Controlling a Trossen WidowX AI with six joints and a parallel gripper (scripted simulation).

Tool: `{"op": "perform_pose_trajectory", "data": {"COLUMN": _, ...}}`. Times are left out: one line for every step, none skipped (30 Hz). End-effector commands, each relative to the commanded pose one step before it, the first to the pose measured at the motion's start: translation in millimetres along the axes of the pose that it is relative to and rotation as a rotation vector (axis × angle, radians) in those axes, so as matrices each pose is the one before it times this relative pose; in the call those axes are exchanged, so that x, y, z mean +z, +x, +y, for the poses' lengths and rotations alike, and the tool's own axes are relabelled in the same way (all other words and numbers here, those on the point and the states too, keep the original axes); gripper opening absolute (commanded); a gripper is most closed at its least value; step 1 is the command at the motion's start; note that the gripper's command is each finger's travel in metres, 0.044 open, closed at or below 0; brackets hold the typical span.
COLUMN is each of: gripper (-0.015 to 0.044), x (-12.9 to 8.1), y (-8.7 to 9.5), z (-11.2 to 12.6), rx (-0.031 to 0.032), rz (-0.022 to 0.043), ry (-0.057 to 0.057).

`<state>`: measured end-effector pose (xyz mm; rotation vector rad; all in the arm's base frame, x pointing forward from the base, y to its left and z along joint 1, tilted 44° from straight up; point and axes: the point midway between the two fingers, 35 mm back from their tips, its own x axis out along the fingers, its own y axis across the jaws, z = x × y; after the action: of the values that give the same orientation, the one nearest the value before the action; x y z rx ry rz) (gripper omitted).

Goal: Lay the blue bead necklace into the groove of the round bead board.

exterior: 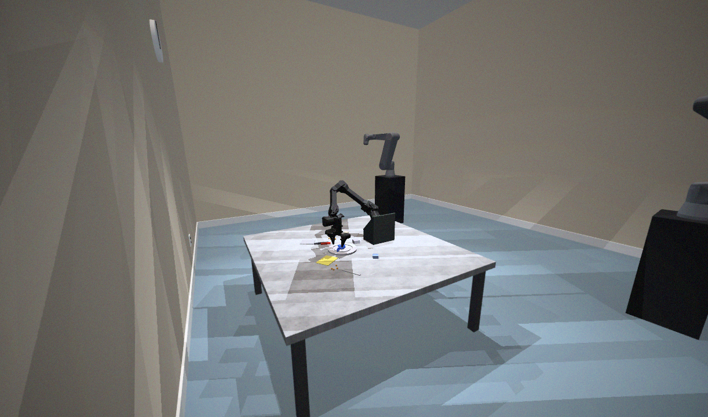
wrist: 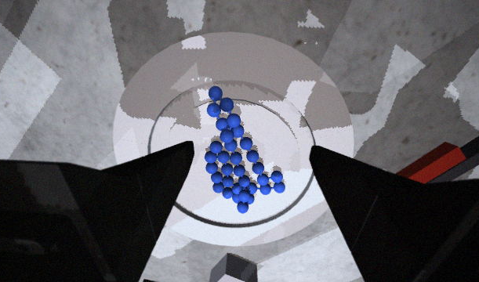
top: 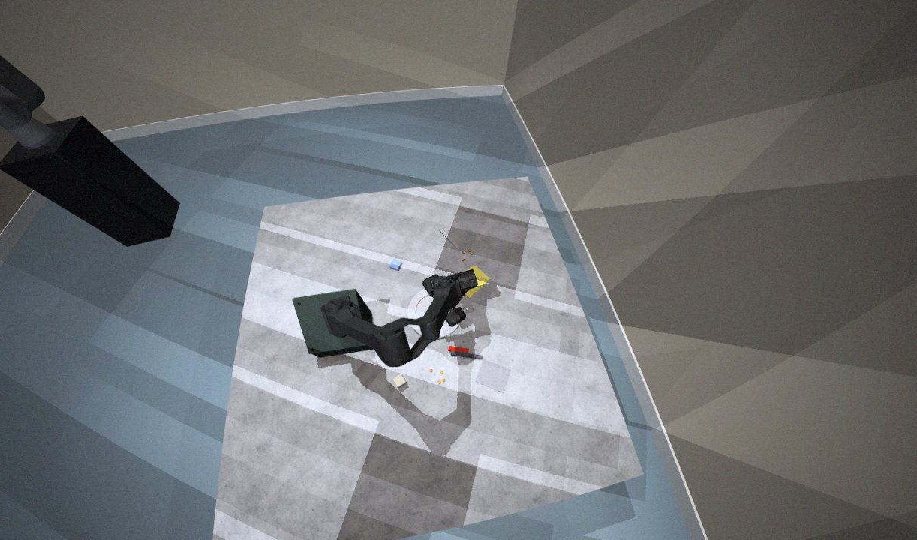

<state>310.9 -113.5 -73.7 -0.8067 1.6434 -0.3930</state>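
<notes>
The blue bead necklace [wrist: 235, 157] [exterior: 340, 248] lies in a loose heap on the round white bead board [wrist: 333, 117] [top: 421, 307] [exterior: 349, 248]. Most of the heap sits inside the dark ring of the groove [wrist: 223, 225]. Only its top end crosses the groove line. My gripper [wrist: 252, 150] [exterior: 342, 239] hangs straight above the heap, open and empty. One finger stands on each side of the beads and neither touches them. In the top view the arm hides the necklace.
A red-and-grey tool [top: 458, 349] [wrist: 435, 164] lies beside the board. A yellow pad [top: 478, 278] [exterior: 326, 260], loose orange beads [top: 438, 376] [exterior: 334, 267], a light blue block [top: 395, 265] [exterior: 375, 255], a cream cube [top: 399, 380] and the dark base box [top: 307, 322] surround it.
</notes>
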Motion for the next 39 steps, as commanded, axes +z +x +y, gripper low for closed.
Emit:
{"op": "perform_pose_trajectory", "data": {"gripper": 0.0380, "x": -1.92, "y": 7.83, "z": 2.25, "rx": 0.00063, "rz": 0.00898, "ry": -0.0107}}
{"op": "perform_pose_trajectory", "data": {"gripper": 0.0380, "x": -0.17, "y": 1.60, "z": 0.11, "rx": 0.00012, "rz": 0.00056, "ry": -0.0006}}
{"op": "perform_pose_trajectory", "data": {"gripper": 0.0380, "x": -0.17, "y": 1.60, "z": 0.12, "rx": 0.00012, "rz": 0.00057, "ry": -0.0006}}
{"op": "perform_pose_trajectory", "data": {"gripper": 0.0380, "x": -0.18, "y": 1.60, "z": 0.12, "rx": 0.00011, "rz": 0.00057, "ry": -0.0006}}
{"op": "perform_pose_trajectory", "data": {"gripper": 0.0380, "x": -0.19, "y": 1.60, "z": 0.12, "rx": 0.00011, "rz": 0.00057, "ry": -0.0006}}
{"op": "perform_pose_trajectory", "data": {"gripper": 0.0380, "x": -0.20, "y": 1.60, "z": 0.12, "rx": 0.00010, "rz": 0.00058, "ry": -0.0006}}
{"op": "perform_pose_trajectory", "data": {"gripper": 0.0380, "x": -0.21, "y": 1.59, "z": 0.12, "rx": 0.00010, "rz": 0.00058, "ry": -0.0006}}
{"op": "perform_pose_trajectory", "data": {"gripper": 0.0380, "x": -0.21, "y": 1.59, "z": 0.12, "rx": 0.00009, "rz": 0.00058, "ry": -0.0006}}
{"op": "perform_pose_trajectory", "data": {"gripper": 0.0380, "x": -0.18, "y": 1.27, "z": 0.10, "rx": 0.00007, "rz": 0.00047, "ry": -0.0005}}
{"op": "perform_pose_trajectory", "data": {"gripper": 0.0380, "x": -0.11, "y": 0.77, "z": 0.06, "rx": 0.00004, "rz": 0.00029, "ry": -0.0003}}
{"op": "perform_pose_trajectory", "data": {"gripper": 0.0380, "x": -0.04, "y": 0.26, "z": 0.02, "rx": 0.00001, "rz": 0.00010, "ry": -0.0001}}
{"op": "perform_pose_trajectory", "data": {"gripper": 0.0380, "x": 0.00, "y": 0.00, "z": 0.00, "rx": 0.00000, "rz": 0.00000, "ry": 0.0000}}
{"op": "perform_pose_trajectory", "data": {"gripper": 0.0380, "x": 0.00, "y": 0.00, "z": 0.00, "rx": 0.00000, "rz": 0.00000, "ry": 0.0000}}
{"op": "perform_pose_trajectory", "data": {"gripper": 0.0380, "x": 0.00, "y": 0.00, "z": 0.00, "rx": 0.00000, "rz": 0.00000, "ry": 0.0000}}
{"op": "perform_pose_trajectory", "data": {"gripper": 0.0354, "x": 0.85, "y": -2.29, "z": -1.04, "rx": 0.00288, "rz": -0.00497, "ry": 0.0072}}
{"op": "perform_pose_trajectory", "data": {"gripper": 0.0327, "x": 0.00, "y": 0.00, "z": 0.00, "rx": 0.00000, "rz": 0.00000, "ry": 0.0000}}
{"op": "perform_pose_trajectory", "data": {"gripper": 0.0301, "x": 0.00, "y": 0.00, "z": 0.00, "rx": 0.00000, "rz": 0.00000, "ry": 0.0000}}
{"op": "perform_pose_trajectory", "data": {"gripper": 0.0275, "x": 0.00, "y": 0.00, "z": 0.00, "rx": 0.00000, "rz": 0.00000, "ry": 0.0000}}
{"op": "perform_pose_trajectory", "data": {"gripper": 0.0249, "x": 0.00, "y": 0.00, "z": 0.00, "rx": 0.00000, "rz": 0.00000, "ry": 0.0000}}
{"op": "perform_pose_trajectory", "data": {"gripper": 0.0222, "x": 0.00, "y": 0.00, "z": 0.00, "rx": 0.00000, "rz": 0.00000, "ry": 0.0000}}
{"op": "perform_pose_trajectory", "data": {"gripper": 0.0196, "x": 0.00, "y": 0.00, "z": 0.00, "rx": 0.00000, "rz": 0.00000, "ry": 0.0000}}
{"op": "perform_pose_trajectory", "data": {"gripper": 0.0170, "x": 0.00, "y": 0.00, "z": 0.00, "rx": 0.00000, "rz": 0.00000, "ry": 0.0000}}
{"op": "perform_pose_trajectory", "data": {"gripper": 0.0144, "x": 0.00, "y": 0.00, "z": 0.00, "rx": 0.00000, "rz": 0.00000, "ry": 0.0000}}
{"op": "perform_pose_trajectory", "data": {"gripper": 0.0137, "x": 0.00, "y": 0.00, "z": 0.00, "rx": 0.00000, "rz": 0.00000, "ry": 0.0000}}
{"op": "perform_pose_trajectory", "data": {"gripper": 0.0130, "x": 0.00, "y": 0.00, "z": 0.00, "rx": 0.00000, "rz": 0.00000, "ry": 0.0000}}
{"op": "perform_pose_trajectory", "data": {"gripper": 0.0124, "x": 0.00, "y": 0.00, "z": 0.00, "rx": 0.00000, "rz": 0.00000, "ry": 0.0000}}
{"op": "perform_pose_trajectory", "data": {"gripper": 0.0117, "x": 0.00, "y": 0.00, "z": 0.00, "rx": 0.00000, "rz": 0.00000, "ry": 0.0000}}
{"op": "perform_pose_trajectory", "data": {"gripper": 0.0110, "x": 0.00, "y": 0.00, "z": 0.00, "rx": 0.00000, "rz": 0.00000, "ry": 0.0000}}
{"op": "perform_pose_trajectory", "data": {"gripper": 0.0104, "x": 0.00, "y": 0.00, "z": 0.00, "rx": 0.00000, "rz": 0.00000, "ry": 0.0000}}
{"op": "perform_pose_trajectory", "data": {"gripper": 0.0097, "x": 0.00, "y": 0.00, "z": 0.00, "rx": 0.00000, "rz": 0.00000, "ry": 0.0000}}
{"op": "perform_pose_trajectory", "data": {"gripper": 0.0090, "x": 0.00, "y": 0.00, "z": 0.00, "rx": 0.00000, "rz": 0.00000, "ry": 0.0000}}
{"op": "perform_pose_trajectory", "data": {"gripper": 0.0084, "x": 0.00, "y": 0.00, "z": 0.00, "rx": 0.00000, "rz": 0.00000, "ry": 0.0000}}
{"op": "perform_pose_trajectory", "data": {"gripper": 0.0077, "x": 0.00, "y": 0.00, "z": 0.00, "rx": 0.00000, "rz": 0.00000, "ry": 0.0000}}
{"op": "perform_pose_trajectory", "data": {"gripper": 0.0070, "x": 0.00, "y": 0.00, "z": 0.00, "rx": 0.00000, "rz": 0.00000, "ry": 0.0000}}
{"op": "perform_pose_trajectory", "data": {"gripper": 0.0064, "x": 0.00, "y": 0.00, "z": 0.00, "rx": 0.00000, "rz": 0.00000, "ry": 0.0000}}
{"op": "perform_pose_trajectory", "data": {"gripper": 0.0057, "x": 0.00, "y": 0.00, "z": 0.00, "rx": 0.00000, "rz": 0.00000, "ry": 0.0000}}
{"op": "perform_pose_trajectory", "data": {"gripper": 0.0050, "x": 0.00, "y": 0.00, "z": 0.00, "rx": 0.00000, "rz": 0.00000, "ry": 0.0000}}
{"op": "perform_pose_trajectory", "data": {"gripper": 0.0044, "x": 0.00, "y": 0.00, "z": 0.00, "rx": 0.00000, "rz": 0.00000, "ry": 0.0000}}
{"op": "perform_pose_trajectory", "data": {"gripper": 0.0037, "x": 0.00, "y": 0.00, "z": 0.00, "rx": 0.00000, "rz": 0.00000, "ry": 0.0000}}
